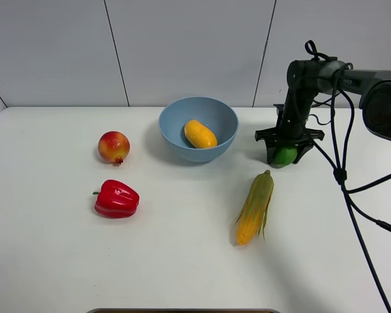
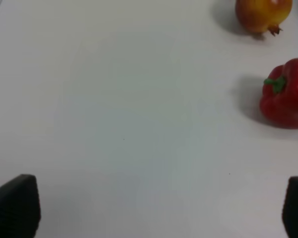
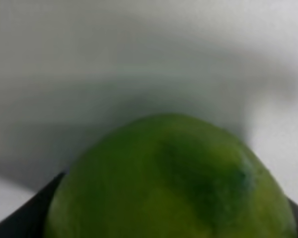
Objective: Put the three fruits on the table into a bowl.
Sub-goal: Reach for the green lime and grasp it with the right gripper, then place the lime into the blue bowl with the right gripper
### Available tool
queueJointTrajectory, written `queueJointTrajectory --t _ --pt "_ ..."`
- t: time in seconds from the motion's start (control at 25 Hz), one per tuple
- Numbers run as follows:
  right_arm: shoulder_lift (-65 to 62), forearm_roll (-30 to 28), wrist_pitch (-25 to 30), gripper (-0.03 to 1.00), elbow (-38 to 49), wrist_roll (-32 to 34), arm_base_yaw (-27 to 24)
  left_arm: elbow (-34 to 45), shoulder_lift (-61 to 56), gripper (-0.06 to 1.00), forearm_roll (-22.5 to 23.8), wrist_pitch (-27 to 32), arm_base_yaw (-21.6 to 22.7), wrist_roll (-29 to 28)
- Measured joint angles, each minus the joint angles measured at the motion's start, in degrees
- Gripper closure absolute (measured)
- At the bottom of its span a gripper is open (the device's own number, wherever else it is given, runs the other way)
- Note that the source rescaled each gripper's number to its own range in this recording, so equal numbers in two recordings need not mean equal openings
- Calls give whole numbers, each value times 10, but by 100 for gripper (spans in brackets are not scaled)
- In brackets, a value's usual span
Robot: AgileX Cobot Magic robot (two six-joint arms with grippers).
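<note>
Right gripper (image 1: pixel 285 154), jaws pinching the lime (image 1: pixel 285 156): the fruit sits between my fingers, which press its two sides, and it fills the right wrist view, where the dark finger edges flank it. Whether it touches the table (image 1: pixel 182 261) or hangs just above it I cannot tell. The bowl (image 1: pixel 166 117) stands near these jaws, toward my left side, with the mango (image 1: pixel 200 134) already lying in it. The corn (image 1: pixel 255 207) lies just beside the jaws on the near side, and the pepper (image 1: pixel 116 199) is well beyond the bowl. Left gripper (image 2: pixel 154 208), jaws spread wide with nothing between them: the pomegranate (image 2: pixel 263 14) lies on the table ahead of them and off to one side, well apart. Step in hand, as I judge it: closing on the lime to pick it up. Done well, I keep the pinch firm on a round, smooth fruit, raise it above the rim before crossing, and release low over the bare part of the bowl beside the mango so it does not bounce out.
</note>
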Motion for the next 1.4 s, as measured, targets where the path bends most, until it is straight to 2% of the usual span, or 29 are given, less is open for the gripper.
queueJointTrajectory --t 1.0,1.24,1.4 --pt "-7 4 -1 81 0 0 0 0 0 -6 0 0 0 0" --pt "-66 4 -4 81 0 0 0 0 0 -6 0 0 0 0" --pt "-116 5 -25 81 0 -4 0 0 0 -6 0 0 0 0"
